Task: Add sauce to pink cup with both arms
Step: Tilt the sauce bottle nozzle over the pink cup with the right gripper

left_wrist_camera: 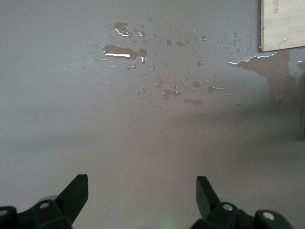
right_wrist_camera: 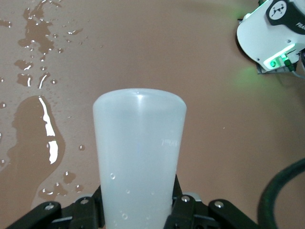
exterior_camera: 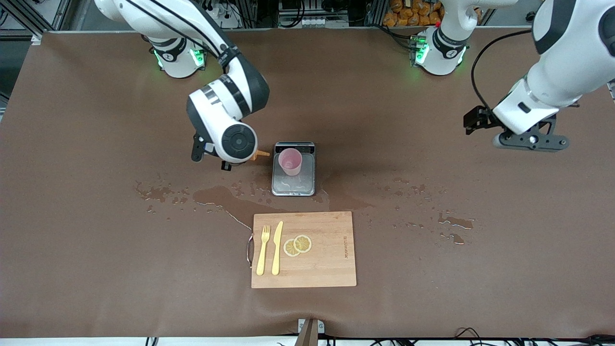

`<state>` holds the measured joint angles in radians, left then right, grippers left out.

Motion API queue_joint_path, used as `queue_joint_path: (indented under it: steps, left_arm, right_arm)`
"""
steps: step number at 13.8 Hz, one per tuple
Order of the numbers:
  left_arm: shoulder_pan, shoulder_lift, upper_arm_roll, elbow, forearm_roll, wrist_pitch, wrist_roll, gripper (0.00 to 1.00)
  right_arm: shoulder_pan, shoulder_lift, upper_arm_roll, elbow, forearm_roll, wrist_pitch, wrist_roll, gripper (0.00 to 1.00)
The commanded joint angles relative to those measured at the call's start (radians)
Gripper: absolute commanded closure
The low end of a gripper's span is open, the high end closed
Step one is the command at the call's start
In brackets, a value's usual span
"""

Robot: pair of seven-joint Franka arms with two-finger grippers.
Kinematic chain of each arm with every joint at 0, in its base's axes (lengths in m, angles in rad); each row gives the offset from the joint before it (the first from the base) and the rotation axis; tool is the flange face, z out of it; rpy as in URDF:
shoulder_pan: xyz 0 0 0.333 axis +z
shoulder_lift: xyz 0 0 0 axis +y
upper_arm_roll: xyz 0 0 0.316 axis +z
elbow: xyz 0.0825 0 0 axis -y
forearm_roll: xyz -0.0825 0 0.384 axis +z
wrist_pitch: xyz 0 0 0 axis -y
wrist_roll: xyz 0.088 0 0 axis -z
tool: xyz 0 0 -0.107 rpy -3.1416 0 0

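Sauce, a translucent greyish-white squeeze bottle [right_wrist_camera: 139, 162], sits clamped in our right gripper [right_wrist_camera: 138, 210] beside the pale-pink plastic cup [exterior_camera: 290, 161]; our left gripper [left_wrist_camera: 142, 193] waits, fingers spread wide.

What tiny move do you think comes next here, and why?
Probably the right pincer carries the translucent squeeze bottle sideways until its orange nozzle is over the pale-pink plastic cup on the scale; the tip sits just beside the rim.

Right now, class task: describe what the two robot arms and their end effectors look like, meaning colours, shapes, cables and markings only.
Both arms are glossy white with rounded jointed segments and black bands. The right arm ends in a round black cap at its wrist. The left arm trails a looping black cable. Green lights glow at both bases. The left end effector has two black angular fingers; the right end effector is black with silver screws.
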<state>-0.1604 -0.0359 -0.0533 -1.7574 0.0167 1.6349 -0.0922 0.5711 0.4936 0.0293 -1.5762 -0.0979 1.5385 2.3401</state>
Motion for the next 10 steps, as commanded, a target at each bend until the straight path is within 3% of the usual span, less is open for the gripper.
queue_joint_path:
  steps: [1, 4, 10]
  left_arm:
    - [-0.004, -0.002, 0.003, 0.055, 0.029, -0.069, 0.022, 0.0]
    - [0.004, -0.004, 0.019, 0.116, 0.028, -0.119, 0.139, 0.0]
    - [0.016, -0.007, 0.041, 0.139, 0.023, -0.167, 0.108, 0.0]
  right_arm:
    - [0.042, 0.042, -0.008, 0.031, -0.081, -0.044, 0.048, 0.5]
    - [0.056, 0.098, -0.008, 0.109, -0.12, -0.122, 0.053, 0.52]
    - [0.035, 0.14, -0.008, 0.235, -0.132, -0.192, 0.047, 0.54]
